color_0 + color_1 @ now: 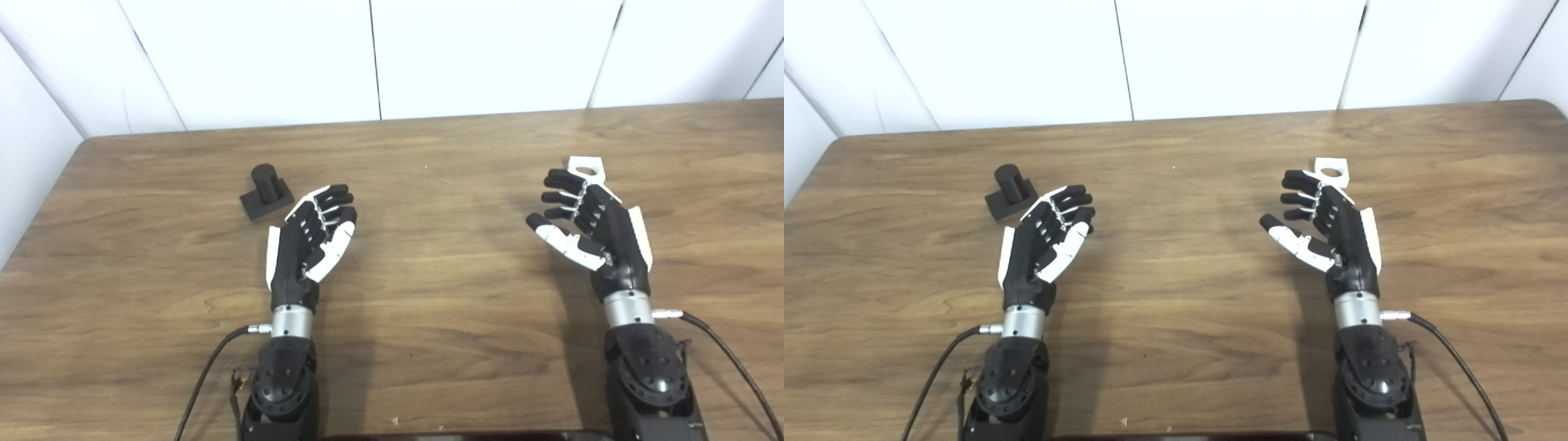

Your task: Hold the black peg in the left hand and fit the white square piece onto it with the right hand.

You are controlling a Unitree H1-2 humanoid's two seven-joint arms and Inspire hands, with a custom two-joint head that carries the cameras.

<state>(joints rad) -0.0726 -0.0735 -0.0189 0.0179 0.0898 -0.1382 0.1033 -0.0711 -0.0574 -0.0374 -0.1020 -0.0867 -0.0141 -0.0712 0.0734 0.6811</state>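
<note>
The black peg [266, 191], a short cylinder on a square base, stands upright on the wooden table [429, 306] at the left. My left hand [311, 240] hovers just right of and nearer than it, open, palm turned inward, holding nothing. The white square piece [586, 166] with a round hole lies flat on the table at the right. My right hand [591, 223] is just in front of it, open with fingers curled loosely, and its fingertips hide the piece's near edge. Whether they touch the piece cannot be told.
White wall panels [380, 55] rise behind the table's far edge. The table's left edge runs close to a side wall [24, 153]. Cables [202, 373] trail from both wrists toward the near edge.
</note>
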